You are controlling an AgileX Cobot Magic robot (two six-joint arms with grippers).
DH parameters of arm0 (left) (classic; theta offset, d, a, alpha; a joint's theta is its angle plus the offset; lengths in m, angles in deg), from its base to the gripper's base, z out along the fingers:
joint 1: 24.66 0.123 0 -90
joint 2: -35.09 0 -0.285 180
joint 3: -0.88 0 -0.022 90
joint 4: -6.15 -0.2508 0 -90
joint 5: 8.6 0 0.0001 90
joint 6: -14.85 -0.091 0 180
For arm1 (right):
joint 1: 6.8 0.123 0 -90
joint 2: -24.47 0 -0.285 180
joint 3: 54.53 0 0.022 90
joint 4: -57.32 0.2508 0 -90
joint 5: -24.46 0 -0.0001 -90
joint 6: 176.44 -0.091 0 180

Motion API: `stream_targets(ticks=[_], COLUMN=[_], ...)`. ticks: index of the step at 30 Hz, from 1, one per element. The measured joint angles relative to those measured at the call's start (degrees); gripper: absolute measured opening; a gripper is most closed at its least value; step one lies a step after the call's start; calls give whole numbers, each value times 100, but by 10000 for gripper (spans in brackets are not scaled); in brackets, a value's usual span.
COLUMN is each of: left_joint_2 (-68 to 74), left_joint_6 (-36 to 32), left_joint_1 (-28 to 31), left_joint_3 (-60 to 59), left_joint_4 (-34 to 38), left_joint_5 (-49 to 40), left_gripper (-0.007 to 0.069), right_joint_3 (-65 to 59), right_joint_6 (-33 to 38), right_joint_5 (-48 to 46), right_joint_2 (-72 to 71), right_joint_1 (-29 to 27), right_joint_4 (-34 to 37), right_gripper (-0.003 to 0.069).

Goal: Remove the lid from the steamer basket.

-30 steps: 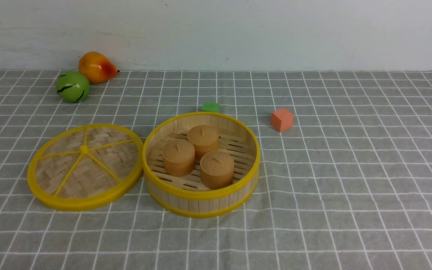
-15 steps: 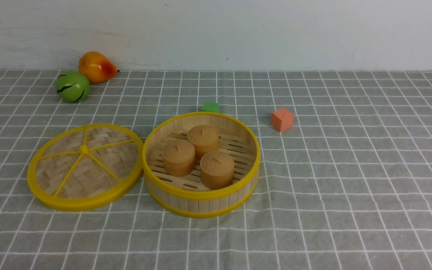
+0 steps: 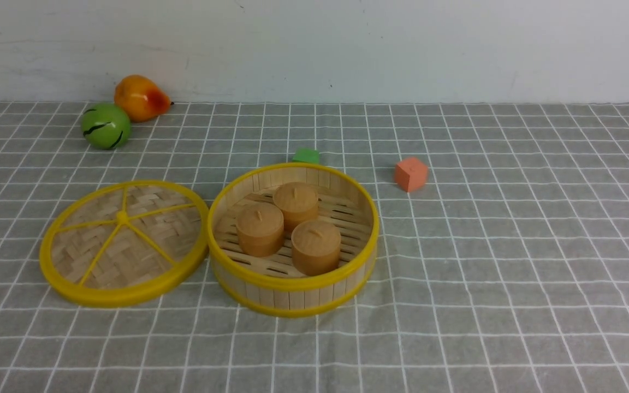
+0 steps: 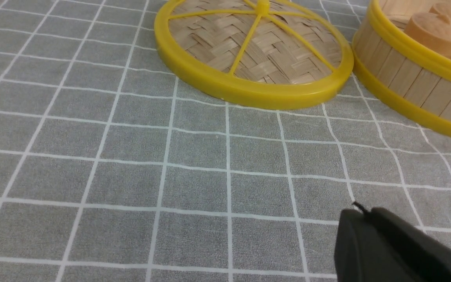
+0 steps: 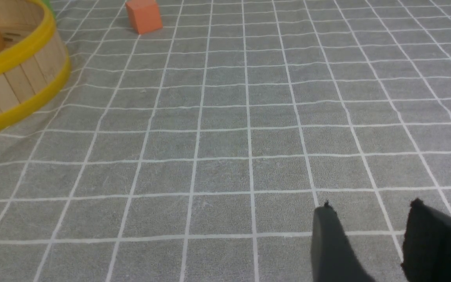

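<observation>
Right gripper (image 5: 370, 235) empty, jaws apart over bare cloth (image 5: 225, 141). Left gripper (image 4: 386, 243): one dark finger visible, can't tell its state. Lid (image 3: 123, 242) lies flat on the cloth, touching or just beside the basket (image 3: 292, 284) on its left. Basket uncovered, three buns (image 3: 287, 226) showing. Looks done: keep both arms clear, don't nudge the lid.
</observation>
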Motion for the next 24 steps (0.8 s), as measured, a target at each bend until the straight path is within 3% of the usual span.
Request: stream_targets(ticks=[24], left_joint_2=[0], left_joint_6=[0], left_joint_1=[0], left_joint_3=[0], left_joint_4=[0], left_joint_5=[0], left_gripper=[40], right_joint_3=[0], right_joint_6=[0], right_joint_5=[0], right_joint_2=[0], right_joint_1=[0], right_joint_4=[0], right_gripper=[244])
